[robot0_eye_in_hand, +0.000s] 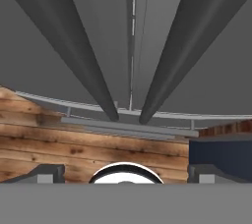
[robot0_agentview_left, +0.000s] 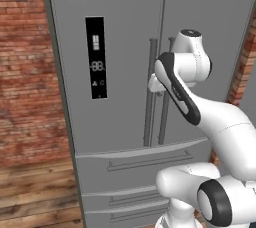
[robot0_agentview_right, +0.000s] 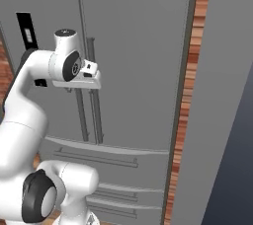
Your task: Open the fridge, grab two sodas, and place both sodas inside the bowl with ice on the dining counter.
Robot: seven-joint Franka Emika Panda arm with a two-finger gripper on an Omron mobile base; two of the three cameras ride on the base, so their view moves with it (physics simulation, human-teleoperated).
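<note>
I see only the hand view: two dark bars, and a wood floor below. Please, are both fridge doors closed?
Observer: Yes. In the base views, both doors of the fridge sit flush and closed.
Operator: At which height is the gripper along the bars?
Observer: The gripper is around the middle of the two bar handles, close in front of them.
Operator: Is anything else on the doors?
Observer: A black display panel is on the left door.

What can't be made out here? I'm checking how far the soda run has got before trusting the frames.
- Fridge contents: both doors shut, sodas hidden.
- Gripper: open in hand view; in left base view the arm covers it.
- Fridge top and bottom drawer: cut off in both base views.
- Display panel: small symbols too small to read.
</note>
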